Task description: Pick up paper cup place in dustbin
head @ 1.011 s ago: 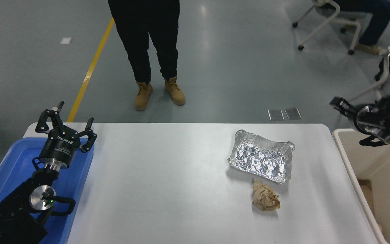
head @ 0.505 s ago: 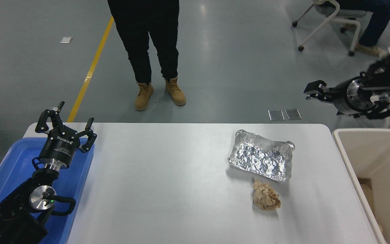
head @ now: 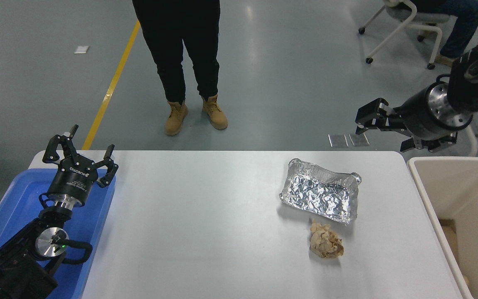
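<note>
- Paper cup: it does not show anywhere in the head view, so its place, its long axis and the way it points cannot be told. Neither gripper holds it.
- Table point(head: 206, 228): white, and cut off by the lower edge of the view.
- Dustbin point(head: 450, 160): beige, standing against the table's right side with its opening upward. Its long axis runs away from the camera, along the table edge. The right and lower edges of the view cut it off. A brownish patch low inside it is too partial to identify.
- Person point(head: 181, 62): stands at the table's far side. Only dark trousers and tan boots are in view.
- Blue tray point(head: 19, 195): at the table's left end, partly covered by the left arm and cut off at the lower left.
- Left gripper point(head: 79, 155): over the far end of the blue tray, pointing away from the camera. Its fingers are spread and hold nothing.
- Right gripper point(head: 388, 131): raised beyond the table's far right corner, near the dustbin's far rim, pointing toward the left of the view. Its fingers are apart and hold nothing. The arm behind it is cut off by the right edge.
- Foil tray point(head: 293, 166): crinkled silver, on the right half of the table.
- Paper ball point(head: 325, 244): crumpled brown, just on the near side of the foil tray.
</note>
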You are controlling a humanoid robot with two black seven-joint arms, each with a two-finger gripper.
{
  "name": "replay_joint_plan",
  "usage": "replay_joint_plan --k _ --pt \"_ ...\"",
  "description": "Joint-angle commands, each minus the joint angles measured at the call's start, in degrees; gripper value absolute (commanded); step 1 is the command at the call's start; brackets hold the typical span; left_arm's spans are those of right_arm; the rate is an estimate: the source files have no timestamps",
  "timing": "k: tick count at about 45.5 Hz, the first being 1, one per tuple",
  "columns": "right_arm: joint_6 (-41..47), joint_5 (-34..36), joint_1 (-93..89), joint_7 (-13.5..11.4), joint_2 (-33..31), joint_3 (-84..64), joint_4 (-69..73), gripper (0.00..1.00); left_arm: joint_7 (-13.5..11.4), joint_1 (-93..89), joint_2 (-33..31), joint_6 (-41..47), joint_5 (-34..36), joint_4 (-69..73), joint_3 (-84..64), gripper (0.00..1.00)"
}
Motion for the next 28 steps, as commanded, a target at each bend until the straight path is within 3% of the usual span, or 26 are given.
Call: replay_joint_plan --k 1,28 --pt "6.3 -0.5 4.1 0.1 0.1 0.4 1.2 1.0 0.0 0.0 0.0 0.0 0.0 0.0 0.0 0.98" --pt "6.4 -0.8 4.0 0.2 5.0 2.4 1.0 1.0 -0.1 0.0 -0.1 0.0 0.0 0.0 0.0 0.98"
